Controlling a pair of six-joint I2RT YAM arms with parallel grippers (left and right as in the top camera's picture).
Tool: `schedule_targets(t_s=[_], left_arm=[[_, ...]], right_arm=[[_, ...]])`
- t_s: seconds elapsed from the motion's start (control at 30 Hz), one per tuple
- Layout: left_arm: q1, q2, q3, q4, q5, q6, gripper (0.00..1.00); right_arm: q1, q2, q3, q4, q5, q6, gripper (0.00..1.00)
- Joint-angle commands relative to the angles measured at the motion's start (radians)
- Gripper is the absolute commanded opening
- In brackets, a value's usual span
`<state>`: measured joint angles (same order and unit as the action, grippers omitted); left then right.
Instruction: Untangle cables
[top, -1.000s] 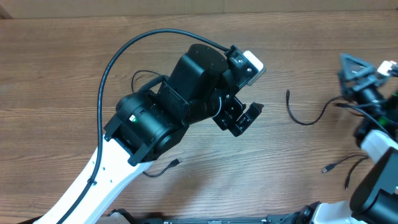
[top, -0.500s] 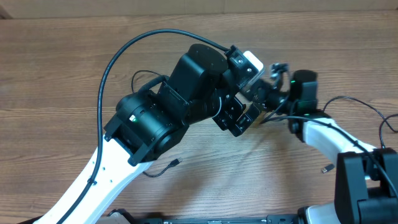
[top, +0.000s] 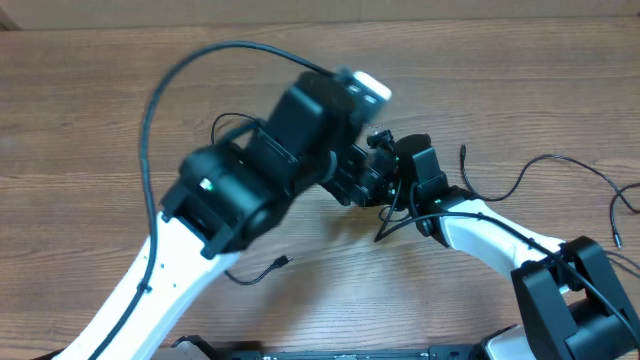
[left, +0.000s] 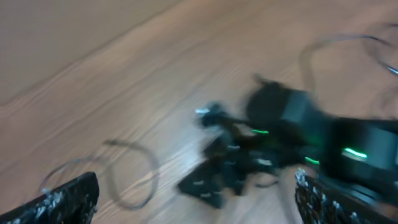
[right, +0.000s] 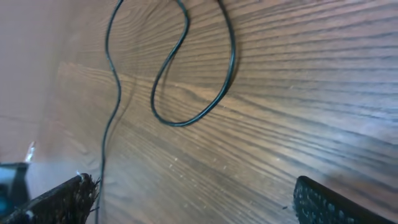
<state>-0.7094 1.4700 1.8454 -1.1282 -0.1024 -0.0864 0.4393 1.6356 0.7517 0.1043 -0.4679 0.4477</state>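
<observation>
Overhead: the left gripper (top: 362, 185) sat high above the right gripper (top: 392, 160), with cables (top: 545, 158) scattered on either side.

Left wrist: jaws apart, a thin loop (left: 134, 180) ahead-left (badly blurred).

Right wrist: jaws apart, a cable loop (right: 205, 106) straight ahead, its long axis running away from the claw.
</observation>
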Motion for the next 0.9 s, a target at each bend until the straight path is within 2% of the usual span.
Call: schedule_targets(t_s=[0.0, 0.13, 0.33, 0.7, 0.87], left_arm=[[0.135, -0.011, 0.008, -0.043, -0.103, -0.111, 0.99], [0.286, -0.007, 0.008, -0.102, -0.099, -0.124, 0.99], [0.43, 0.035, 0.008, -0.177, -0.034, -0.124, 1.0], [0.475, 0.306, 0.008, -0.179, -0.079, -0.125, 1.0], [0.476, 0.46, 0.008, -0.233, -0.151, -0.197, 1.0]], right_arm=[[0.005, -0.014, 0.001, 0.005, 0.07, -0.011, 1.0], [0.005, -0.014, 0.001, 0.001, 0.143, -0.011, 1.0], [0.005, -0.014, 0.001, -0.001, 0.223, -0.011, 1.0], [0.005, -0.005, 0.001, -0.051, 0.392, -0.012, 1.0], [0.004, -0.005, 0.001, -0.095, 0.452, -0.011, 1.0]])
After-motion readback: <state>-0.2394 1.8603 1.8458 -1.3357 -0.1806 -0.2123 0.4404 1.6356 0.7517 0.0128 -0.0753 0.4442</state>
